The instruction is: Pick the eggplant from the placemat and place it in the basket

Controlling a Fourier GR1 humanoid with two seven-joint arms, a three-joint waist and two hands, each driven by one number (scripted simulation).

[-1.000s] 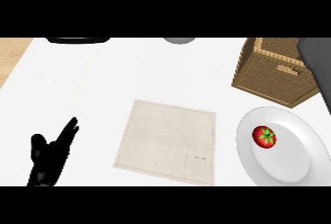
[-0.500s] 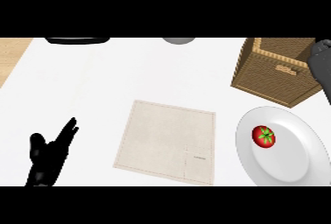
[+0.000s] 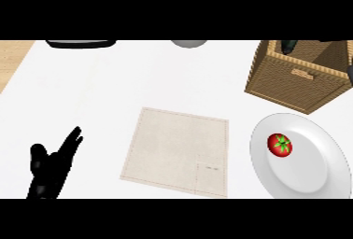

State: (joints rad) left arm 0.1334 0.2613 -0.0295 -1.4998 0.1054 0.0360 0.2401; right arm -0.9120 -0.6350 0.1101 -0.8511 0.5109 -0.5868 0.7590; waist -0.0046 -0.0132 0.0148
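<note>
The beige placemat [image 3: 176, 151] lies flat in the middle of the counter with nothing on it. The wicker basket [image 3: 300, 81] stands at the upper right. A dark, rounded thing [image 3: 288, 45], likely the eggplant, shows inside the basket by the left end of its near rim. My left hand [image 3: 52, 168] rests open at the lower left, fingers pointing up, well apart from the placemat. Only a dark sliver of my right hand [image 3: 350, 72] shows at the right edge, beside the basket.
A white plate [image 3: 310, 177] with a red tomato [image 3: 280, 144] sits right of the placemat, just below the basket. A dark pan-like object [image 3: 81, 43] and a grey round object [image 3: 189, 43] sit at the far edge. Wood countertop [image 3: 14, 56] shows at the far left.
My right hand has drawn away from over the basket towards the right edge. The dark thing now shows inside the basket. The left hand has stayed still.
</note>
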